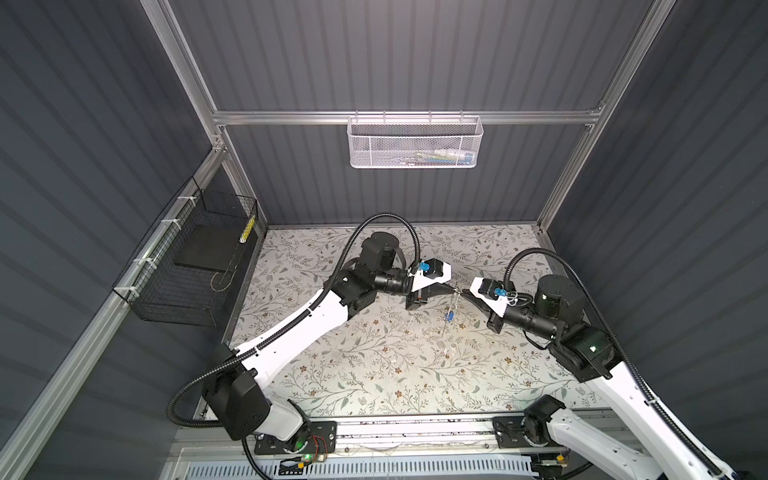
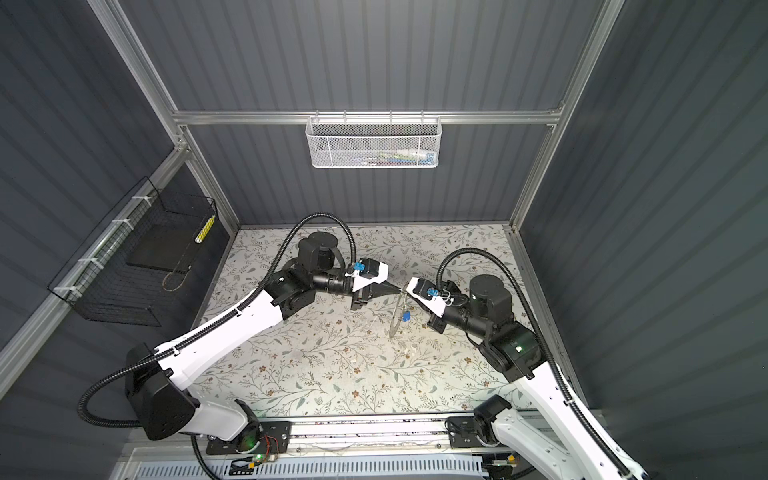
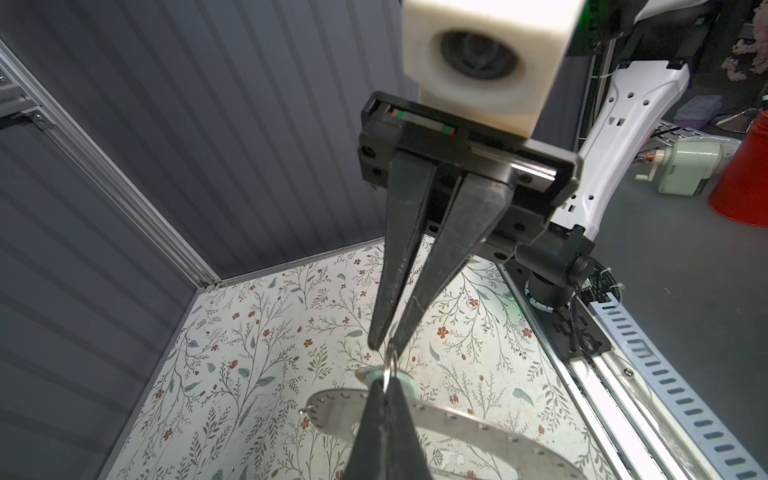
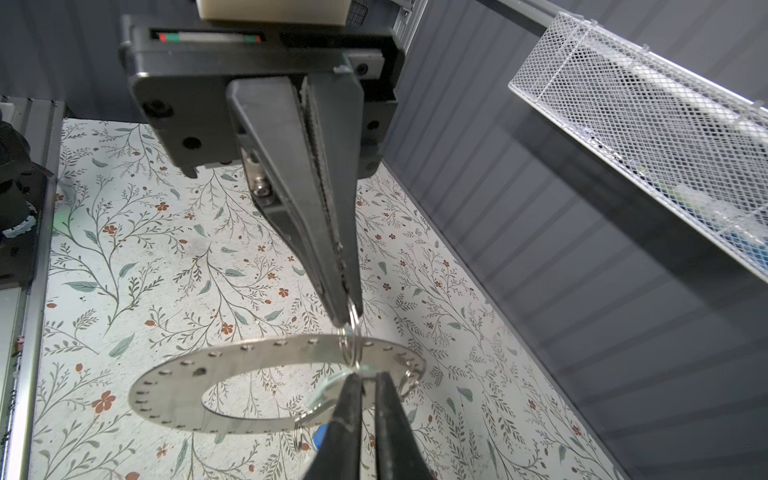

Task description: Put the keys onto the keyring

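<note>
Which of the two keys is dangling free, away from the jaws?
The blue-headed key; it hangs from the big ring, while the pale-headed key sits right at the jaws.

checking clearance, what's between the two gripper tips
a small split ring at the keyring's rim, with a whitish key head beside it; both wrist views show it

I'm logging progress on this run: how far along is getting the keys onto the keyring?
Done: the blue key already hangs from the keyring, which the shut left tool holds in the air at its rim. In hand: the right tool is nearly closed at the whitish key beside that rim. Remaining: whether the wire loop there has passed through a hole is unclear; then release.
</note>
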Robot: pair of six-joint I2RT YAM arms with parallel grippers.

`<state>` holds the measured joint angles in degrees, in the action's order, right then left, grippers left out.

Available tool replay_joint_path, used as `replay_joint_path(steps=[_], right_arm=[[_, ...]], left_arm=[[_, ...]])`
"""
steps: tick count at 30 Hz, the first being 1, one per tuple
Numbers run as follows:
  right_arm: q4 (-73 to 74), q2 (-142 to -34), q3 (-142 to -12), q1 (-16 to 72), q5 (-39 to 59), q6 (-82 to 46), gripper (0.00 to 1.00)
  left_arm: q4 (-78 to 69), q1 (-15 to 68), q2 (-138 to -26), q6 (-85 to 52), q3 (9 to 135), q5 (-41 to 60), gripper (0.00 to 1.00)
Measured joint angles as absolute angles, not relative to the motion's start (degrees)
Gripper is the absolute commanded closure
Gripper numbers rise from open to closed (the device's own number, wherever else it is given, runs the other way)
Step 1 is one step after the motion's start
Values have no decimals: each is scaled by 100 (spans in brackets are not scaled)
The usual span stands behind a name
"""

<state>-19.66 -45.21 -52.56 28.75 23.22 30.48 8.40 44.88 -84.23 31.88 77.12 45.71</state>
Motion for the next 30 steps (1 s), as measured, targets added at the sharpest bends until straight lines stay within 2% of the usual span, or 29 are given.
replay_joint_path(steps=[7,13,30], right_arm=[[-2185,-4648,-5387,2875,2495,3048,100],[-2399,-4713,-5522,2875,2521,3048,100],[-2445,-5089,-5645,2869,2349,2777,100]], left_arm=[[899,4469,-8423,3201,7714,4574,100],[801,4416,-8423,3094,7697,4574,100],[-639,4274,-8423,1914,7061,4602,100]])
